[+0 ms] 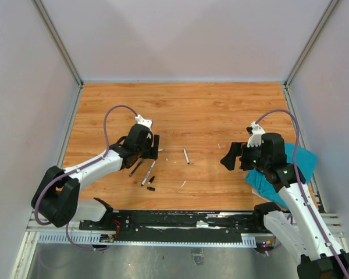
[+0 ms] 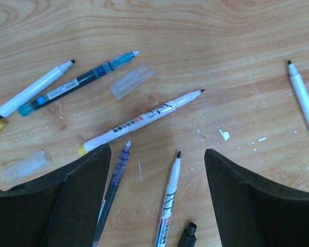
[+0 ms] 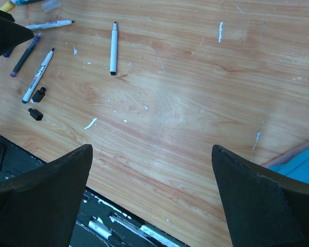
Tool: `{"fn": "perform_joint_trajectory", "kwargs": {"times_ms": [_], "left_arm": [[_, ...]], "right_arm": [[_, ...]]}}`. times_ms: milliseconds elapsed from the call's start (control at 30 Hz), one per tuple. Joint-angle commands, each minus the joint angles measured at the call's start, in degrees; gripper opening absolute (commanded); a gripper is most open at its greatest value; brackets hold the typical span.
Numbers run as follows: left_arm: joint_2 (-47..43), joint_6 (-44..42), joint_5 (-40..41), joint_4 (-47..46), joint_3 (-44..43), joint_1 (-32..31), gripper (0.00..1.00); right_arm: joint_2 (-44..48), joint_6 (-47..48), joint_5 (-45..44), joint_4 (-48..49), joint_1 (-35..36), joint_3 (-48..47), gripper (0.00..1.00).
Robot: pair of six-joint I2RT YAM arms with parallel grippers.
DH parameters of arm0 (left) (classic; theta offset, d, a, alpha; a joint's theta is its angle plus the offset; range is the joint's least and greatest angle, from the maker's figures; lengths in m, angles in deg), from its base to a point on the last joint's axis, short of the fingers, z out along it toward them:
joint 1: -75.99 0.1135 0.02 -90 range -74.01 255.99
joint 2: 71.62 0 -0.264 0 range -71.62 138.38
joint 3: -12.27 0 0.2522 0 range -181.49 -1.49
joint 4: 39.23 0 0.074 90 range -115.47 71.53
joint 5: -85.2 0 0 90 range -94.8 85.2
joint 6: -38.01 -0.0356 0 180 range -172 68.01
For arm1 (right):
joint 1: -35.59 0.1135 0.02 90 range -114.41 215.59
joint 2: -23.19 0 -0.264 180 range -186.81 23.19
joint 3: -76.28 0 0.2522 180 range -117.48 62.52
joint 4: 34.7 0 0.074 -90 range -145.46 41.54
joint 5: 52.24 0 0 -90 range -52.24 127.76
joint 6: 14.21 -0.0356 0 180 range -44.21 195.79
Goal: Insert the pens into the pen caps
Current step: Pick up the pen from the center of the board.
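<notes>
Several uncapped pens lie on the wood under my left gripper (image 2: 157, 150), which is open and hovers just above them. Between its jaws lie a white pen (image 2: 168, 206) and a dark blue pen (image 2: 113, 190), both untouched, with a black pen cap (image 2: 187, 236) beside the white one. Beyond them lie a yellow-ended white pen (image 2: 139, 121), a blue pen (image 2: 77, 82) and two clear caps (image 2: 131, 81). One white pen (image 1: 186, 155) lies alone mid-table. My right gripper (image 1: 230, 157) is open, empty and far from the pens. Two black pen caps (image 3: 38, 94) show at the left of its view.
A teal cloth (image 1: 296, 160) lies at the right edge under my right arm. The black base rail (image 1: 180, 221) runs along the near edge. Small white scraps (image 3: 90, 123) dot the wood. Grey walls close in the table on three sides.
</notes>
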Motion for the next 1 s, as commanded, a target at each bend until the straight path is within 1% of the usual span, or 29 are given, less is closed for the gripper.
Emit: {"fn": "perform_joint_trajectory", "kwargs": {"times_ms": [0, 167, 300, 667, 967], "left_arm": [[4.15, -4.45, -2.28, -2.46, -2.20, 0.44, 0.77], [8.60, -7.23, -1.80, -2.33, -4.11, 0.44, 0.68], [9.89, -8.63, -1.20, -2.97, -4.49, 0.43, 0.65], [13.00, -13.84, -2.73, -5.96, -5.22, 0.44, 0.55], [15.76, -17.39, -1.93, -5.76, -7.56, 0.43, 0.49]], "right_arm": [[-0.87, 1.59, 2.68, -0.04, -0.89, 0.51, 0.99], [-2.08, 1.81, 4.42, 0.05, -0.89, 0.54, 0.99], [-2.72, 2.04, 5.79, 0.04, -0.88, 0.56, 0.99], [-4.04, 2.13, 8.20, -0.13, -0.87, 0.59, 0.98], [-5.01, 2.21, 9.67, -0.44, -0.79, 0.65, 0.99]]}}
